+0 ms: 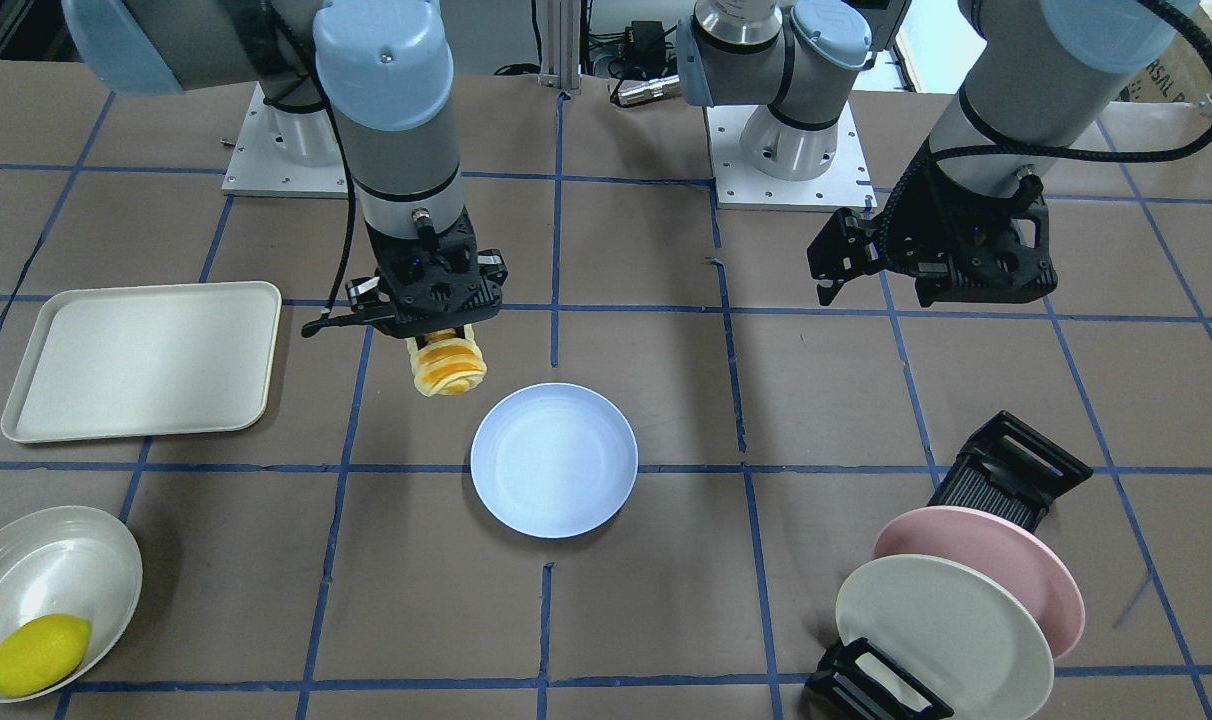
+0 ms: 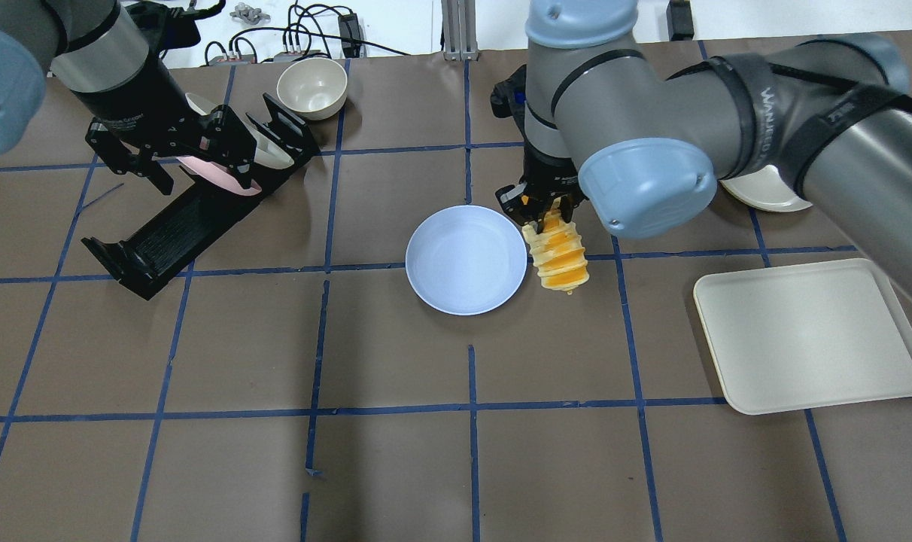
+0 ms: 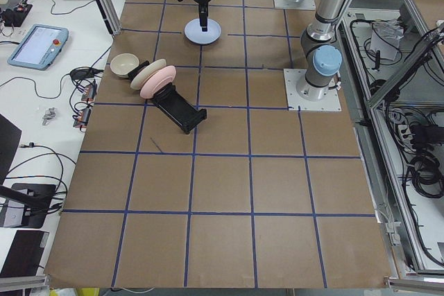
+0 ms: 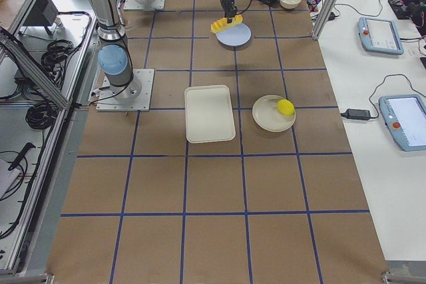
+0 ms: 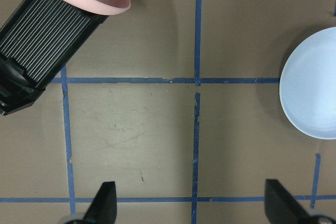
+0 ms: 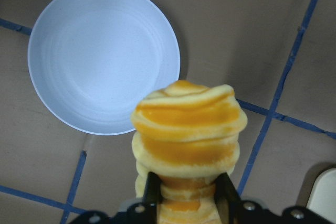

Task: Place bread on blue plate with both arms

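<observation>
Right gripper [image 2: 548, 218] clamps one end of the bread [image 2: 558, 261], which hangs just beside the blue plate [image 2: 456, 256] mid-desk; left gripper [image 5: 191, 204] hovers spread wide nearer the desk's left edge.

Front-facing camera sits across the desk [image 1: 646, 620], staring steeply down toward the robot, so the left arm [image 1: 1026, 100] lands on its right side. The overhead camera looks the opposite way from behind the shoulders; both catch the blue plate [image 1: 554, 460] mid-frame. The two end cameras hang high and far back, shooting lengthwise from opposite ends, that plate tiny near the top of each. Left wrist camera looks straight down, close in, its fingers [image 5: 105, 203] poking up at the bottom, plate's edge at right. Right wrist camera is nearest of all, the bread [image 6: 186, 129] filling its lower half, the same plate above.
</observation>
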`<act>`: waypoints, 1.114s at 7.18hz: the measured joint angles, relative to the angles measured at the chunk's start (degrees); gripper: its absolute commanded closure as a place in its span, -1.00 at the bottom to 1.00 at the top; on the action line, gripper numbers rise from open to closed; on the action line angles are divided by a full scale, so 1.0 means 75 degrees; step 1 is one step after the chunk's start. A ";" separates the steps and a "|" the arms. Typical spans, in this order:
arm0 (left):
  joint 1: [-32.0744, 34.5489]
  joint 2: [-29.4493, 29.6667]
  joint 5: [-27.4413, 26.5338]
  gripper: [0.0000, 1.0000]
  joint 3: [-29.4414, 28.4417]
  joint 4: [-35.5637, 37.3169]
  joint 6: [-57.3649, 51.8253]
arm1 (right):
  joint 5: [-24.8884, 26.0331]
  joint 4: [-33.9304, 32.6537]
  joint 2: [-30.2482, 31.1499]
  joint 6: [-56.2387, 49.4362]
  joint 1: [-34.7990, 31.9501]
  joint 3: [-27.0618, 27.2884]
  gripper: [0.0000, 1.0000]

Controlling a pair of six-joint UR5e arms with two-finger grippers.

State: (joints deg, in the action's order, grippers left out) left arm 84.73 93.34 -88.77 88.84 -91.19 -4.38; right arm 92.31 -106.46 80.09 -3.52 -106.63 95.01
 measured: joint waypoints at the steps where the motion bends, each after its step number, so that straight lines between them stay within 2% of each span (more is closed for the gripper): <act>1: 0.0009 0.0009 0.0025 -1.00 0.0006 -0.0065 -0.0019 | -0.0058 -0.0180 -0.0102 0.0060 -0.0173 0.0037 -0.15; 3: 0.0034 -0.0024 0.0062 -1.00 0.0012 -0.0089 -0.0046 | -0.0363 -0.0680 -0.0353 0.0097 -0.0426 0.0103 -0.46; 4: 0.0048 -0.0044 0.0067 -1.00 0.0003 -0.0092 -0.0061 | -0.0567 -0.1067 -0.0537 0.0096 -0.0549 0.0124 -0.76; 5: 0.0053 -0.0049 0.0065 -1.00 -0.0010 -0.0090 -0.0068 | -0.0658 -0.1316 -0.0666 0.0090 -0.0669 0.0131 -0.92; 8: 0.0057 -0.0038 0.0022 -1.00 0.0003 -0.0080 -0.0038 | -0.0514 -0.1496 -0.0680 -0.0108 -0.0661 0.0128 -0.99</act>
State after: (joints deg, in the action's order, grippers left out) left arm 85.16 93.05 -88.61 88.86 -91.79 -4.66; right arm 88.45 -117.68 74.99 -4.32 -111.59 95.97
